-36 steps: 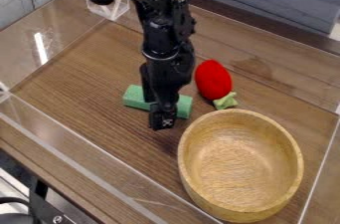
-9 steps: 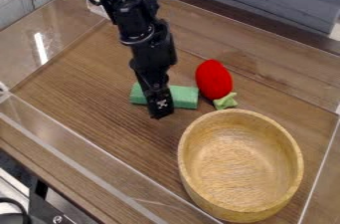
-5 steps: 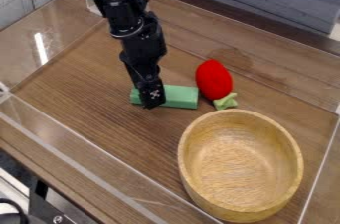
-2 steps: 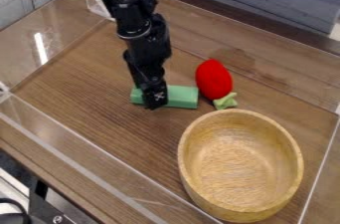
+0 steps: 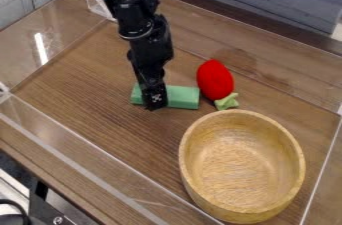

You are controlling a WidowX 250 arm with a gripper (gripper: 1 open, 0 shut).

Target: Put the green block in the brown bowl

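Wood-grain tabletop inside clear walls, grey boards behind. Our gripper left of centre, pointing down, jaws spread wide, nothing held. Green block flat on table right under it, part left of its middle covered by fingers. Red toy just right of block. Brown bowl lower right, nothing in it. We judge: straddle block's narrow width, seat low, close squarely, lift clear of rim. Fingertip contact with block hard to make out; arm cut off at top.

No readable text, label, brand, number or sign anywhere in view.
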